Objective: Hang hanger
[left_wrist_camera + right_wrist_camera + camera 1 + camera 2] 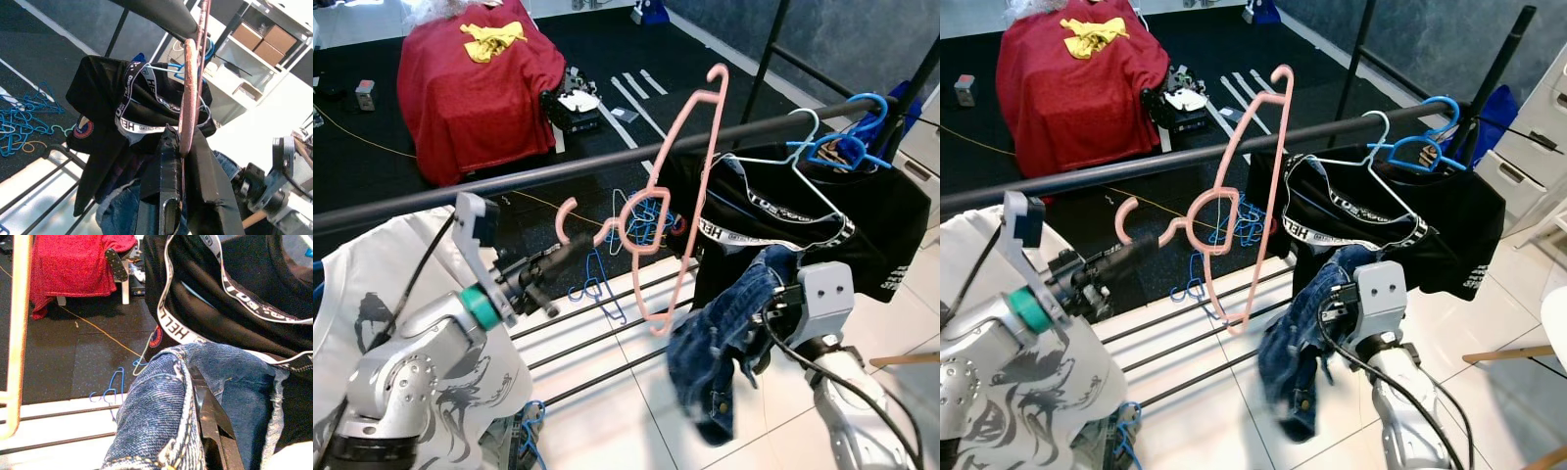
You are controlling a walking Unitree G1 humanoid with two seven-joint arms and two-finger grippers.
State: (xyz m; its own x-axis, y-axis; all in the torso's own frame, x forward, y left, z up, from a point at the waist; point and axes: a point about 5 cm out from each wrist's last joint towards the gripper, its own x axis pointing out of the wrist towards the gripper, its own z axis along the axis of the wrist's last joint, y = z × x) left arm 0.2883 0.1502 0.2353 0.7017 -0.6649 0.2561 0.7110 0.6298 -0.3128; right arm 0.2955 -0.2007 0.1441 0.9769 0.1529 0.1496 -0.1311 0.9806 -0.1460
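A large pink hanger (677,186) is tilted across the dark rail (509,181), with its hook (566,217) pointing to my left. My left gripper (570,253) is shut on the hanger's neck just below the rail; in the left wrist view the pink hanger (189,98) rises from between the black fingers (166,191). My right gripper (778,294) is shut on a blue denim garment (720,343) that droops beneath it. The right wrist view has that denim (156,416) wrapped over a finger (210,426).
A black T-shirt (803,220) on a white hanger and blue hangers (847,147) hang on the rail at right. A white printed shirt (372,284) hangs at left. Lower rack bars (597,338), loose blue hangers on the floor (641,230) and a red-draped table (475,83) lie beyond.
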